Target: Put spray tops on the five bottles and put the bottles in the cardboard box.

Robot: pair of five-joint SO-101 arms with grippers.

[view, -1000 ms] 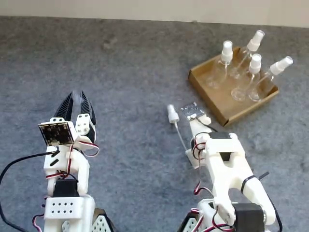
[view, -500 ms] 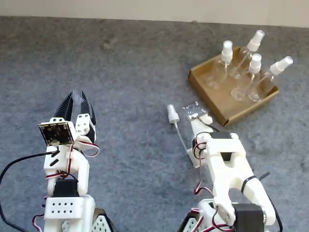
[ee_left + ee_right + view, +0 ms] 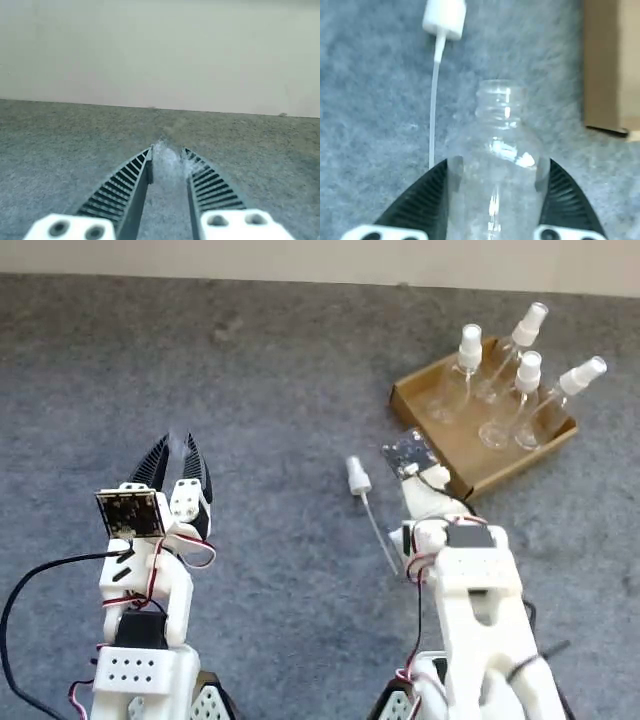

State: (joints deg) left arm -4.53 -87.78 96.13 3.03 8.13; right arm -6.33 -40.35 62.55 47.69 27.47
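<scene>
Bottle no. 5: clamped in right gripper, jaws closed on its body, neck open, no top on. It sits low over the carpet, between spray top and box.

Change over the last second: right arm has pushed forward, and its wrist is now just beside the box's near corner. Spray top hasn't moved. It lies on the carpet with its tube trailing back toward the arm base. Left arm shifted slightly toward centre and left gripper jaws haven't moved, so they're still part open. Pale blur between the tips, can't tell what it is or whether it's gripped.

Box holds four topped bottles, unchanged.

Read: 4 of 5 done. Last bottle is either heading boxward uncapped or being repositioned for capping, can't tell which. Either way the top has to go on first. Left arm is well apart from the top but looks like the free one to fetch it. Risk: long tube has to thread that narrow neck.
</scene>
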